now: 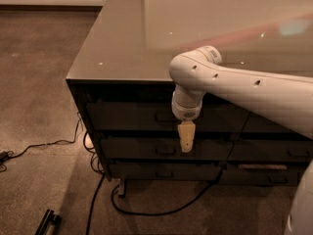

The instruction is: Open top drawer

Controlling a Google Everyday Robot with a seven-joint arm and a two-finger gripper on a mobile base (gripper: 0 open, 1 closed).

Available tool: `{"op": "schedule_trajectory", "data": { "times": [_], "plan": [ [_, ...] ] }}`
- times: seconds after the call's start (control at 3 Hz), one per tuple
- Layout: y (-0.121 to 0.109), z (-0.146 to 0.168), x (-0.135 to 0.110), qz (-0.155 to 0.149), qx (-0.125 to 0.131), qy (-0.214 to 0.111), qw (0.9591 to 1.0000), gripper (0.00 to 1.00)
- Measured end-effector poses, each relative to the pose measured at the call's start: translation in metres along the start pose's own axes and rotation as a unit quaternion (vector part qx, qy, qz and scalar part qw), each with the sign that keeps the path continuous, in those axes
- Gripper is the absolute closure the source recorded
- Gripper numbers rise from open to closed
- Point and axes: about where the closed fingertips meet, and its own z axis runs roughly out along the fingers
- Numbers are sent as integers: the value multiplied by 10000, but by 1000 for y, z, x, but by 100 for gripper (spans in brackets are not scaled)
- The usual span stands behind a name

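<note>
Brown-grey concrete [34, 82] covers the floor around a dark table [122, 48] with a glossy top that reflects pale light. Under the table top, at the near corner, sits a stack of three drawer fronts. The top drawer [127, 116] is the highest and tallest of them, directly beneath the table edge. Its front is dark grey-brown and appears in line with the fronts below it. A small rectangular pull [164, 116] sits at its centre.

A white arm [244, 89] reaches in from the right across the table corner and bends downward at its wrist. The wrist hangs in front of the top drawer, just right of the pull. The tan tool [186, 146] points straight down from the wrist. Its tip hangs in front of the middle drawer [132, 148], close to that drawer's own pull. Whether the tool is open or closed cannot be told from this side, nor whether it touches any drawer front.

Below lies the slim bottom drawer [146, 171]. To the right, partly behind the arm, another stack of drawer fronts [274, 151] shows. Black cables [156, 212] trail over the concrete beneath the table and off to the left. A dark elongated object [47, 223] lies at the lower left.
</note>
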Motion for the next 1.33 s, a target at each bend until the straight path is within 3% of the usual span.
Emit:
{"op": "schedule_trajectory", "data": {
  "times": [0.33, 0.67, 1.33],
  "plan": [
    [-1, 12, 16, 279, -17, -149, 9995, 0],
    [-10, 19, 38, 579, 138, -449, 9972, 0],
    [-24, 25, 60, 848, 348, -632, 9938, 0]
  ]
}}
